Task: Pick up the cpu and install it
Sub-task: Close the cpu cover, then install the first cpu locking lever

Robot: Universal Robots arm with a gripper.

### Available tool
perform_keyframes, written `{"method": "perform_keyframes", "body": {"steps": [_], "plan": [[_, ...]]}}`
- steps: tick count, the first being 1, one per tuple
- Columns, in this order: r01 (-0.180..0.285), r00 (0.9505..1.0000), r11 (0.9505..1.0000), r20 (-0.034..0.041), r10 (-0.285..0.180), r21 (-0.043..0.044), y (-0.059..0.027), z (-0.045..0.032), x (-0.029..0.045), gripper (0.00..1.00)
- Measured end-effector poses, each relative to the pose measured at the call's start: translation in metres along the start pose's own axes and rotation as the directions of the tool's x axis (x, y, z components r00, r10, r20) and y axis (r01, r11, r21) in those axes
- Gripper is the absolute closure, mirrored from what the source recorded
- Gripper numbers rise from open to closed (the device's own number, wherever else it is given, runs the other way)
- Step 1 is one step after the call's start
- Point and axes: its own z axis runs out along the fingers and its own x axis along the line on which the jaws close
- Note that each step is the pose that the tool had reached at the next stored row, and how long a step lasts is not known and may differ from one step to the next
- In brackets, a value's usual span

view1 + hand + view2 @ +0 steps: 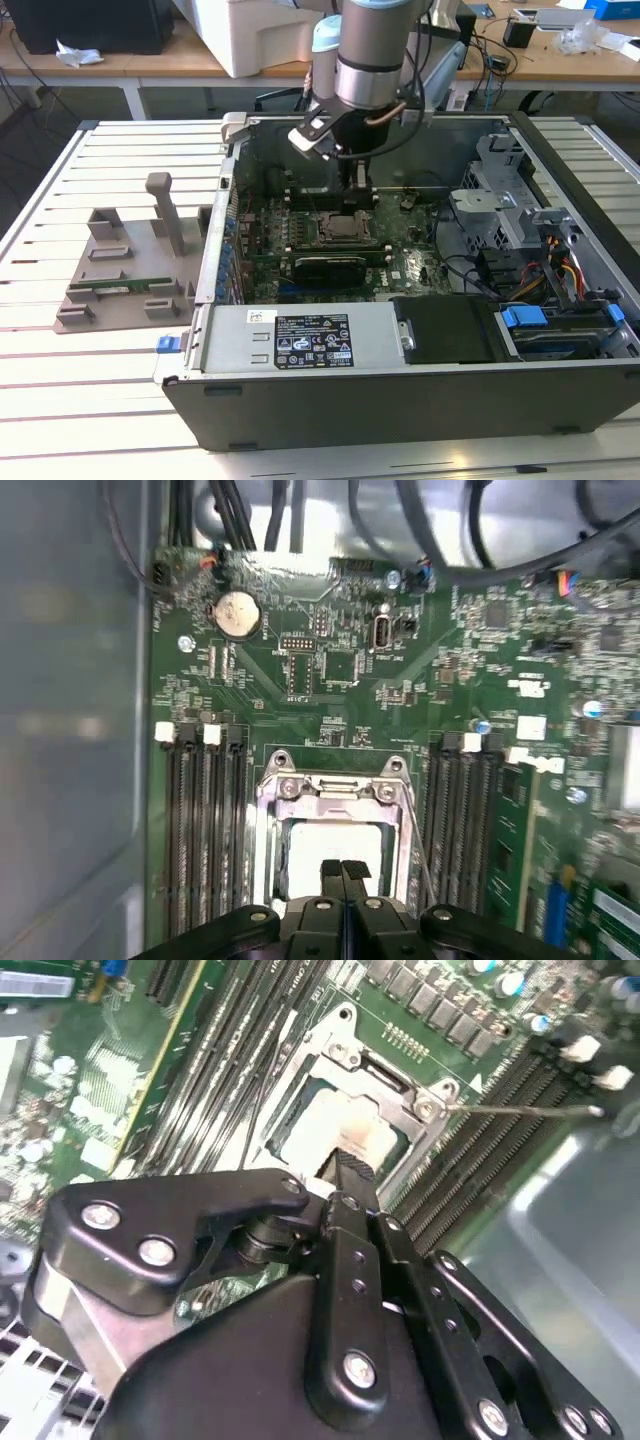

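I have the gripper (pixel 343 868) down inside the open computer case (pixel 400 400), fingers (pixel 345 1175) pressed together with nothing between them, tips just over the socket (pixel 335 790) mid-motherboard (pixel 340 670). Memory slots (pixel 200 820) hem the socket on both sides (little sideways room). The cpu (pixel 310 850), pale and silvery, appears seated within the socket frame.

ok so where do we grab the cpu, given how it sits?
Probably by two opposite edges of the cpu, coming straight down. It lies flat inside the socket frame, pale top up, so a side approach looks blocked; jaws would have to straddle it.
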Motion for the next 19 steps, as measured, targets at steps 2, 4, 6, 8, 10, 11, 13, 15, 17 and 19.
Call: {"method": "perform_keyframes", "body": {"steps": [2, 4, 6, 8, 10, 11, 13, 15, 17, 19], "plan": [[0.0, 1.0, 1.0, 0.0008, 0.0, 0.0, -0.0007, -0.0128, -0.0004, 0.89], [0.0, 1.0, 1.0, 0.0016, 0.0, 0.0001, -0.0014, -0.025, -0.0009, 0.89], [0.0, 1.0, 1.0, 0.0013, 0.0, -0.0002, -0.0016, -0.0285, -0.001, 0.89], [0.0, 1.0, 1.0, 0.0016, 0.0, 0.0001, -0.0017, -0.0287, -0.001, 0.89], [0.0, 1.0, 1.0, 0.0015, 0.0, 0.0, -0.0016, -0.0287, -0.001, 0.89], [0.0, 1.0, 1.0, 0.0016, 0.0, 0.0, -0.0017, -0.0288, -0.001, 0.89], [0.0, 1.0, 1.0, 0.0015, 0.0, 0.0, -0.0017, -0.0289, -0.001, 0.89], [0.0, 1.0, 1.0, 0.0016, 0.0, 0.0, -0.0017, -0.0289, -0.001, 0.89], [0.008, 1.0, 1.0, 0.0021, -0.008, -0.0003, -0.0016, -0.029, -0.001, 0.89], [0.104, 0.9946, 0.9946, 0.0077, -0.104, -0.0041, -0.0017, -0.0289, -0.001, 0.89]]}}
